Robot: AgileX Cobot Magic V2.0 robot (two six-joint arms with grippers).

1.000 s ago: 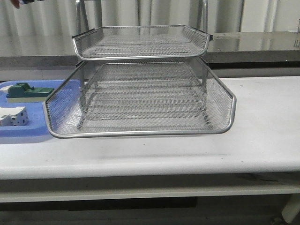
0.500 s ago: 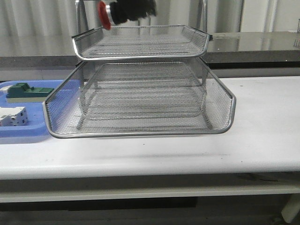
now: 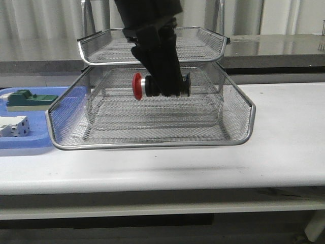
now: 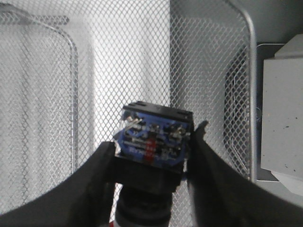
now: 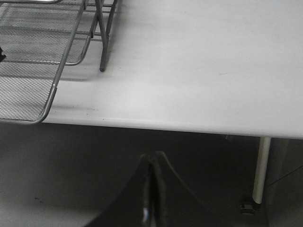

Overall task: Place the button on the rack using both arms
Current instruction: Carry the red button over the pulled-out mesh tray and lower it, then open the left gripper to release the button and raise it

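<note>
Counter [image 3: 284, 152] edge nearest the camera, then the rack [image 3: 152, 140] with its middle tier pulled forward, and above that tier the left gripper [image 3: 165, 89], its fingers [image 4: 90, 179] pinching the button [image 3: 147, 86] by its black-blue body. A second ago the front view showed no arm at all over the rack; half a second ago the button appeared high up, level with the top tier; now it hangs lower, in front of the top tier and over the mesh of the extended middle one, red cap pointing toward the blue tray [image 3: 30, 145] beside the rack. That descent suggests the placing step is well under way, with only the last lowering and release left. The button does not appear to touch the mesh yet.

The left wrist view adds what the front cannot: the button's terminal end, blue with metal contacts, held squarely between the two pads, and mesh beneath it. The right wrist view shows the right gripper [image 5: 150, 198] off the counter's front edge and well apart from the rack, its fingers pressed together on nothing. Farther back on the tray sit a green block [image 3: 28, 99] and a white block [image 3: 14, 126], untouched.
</note>
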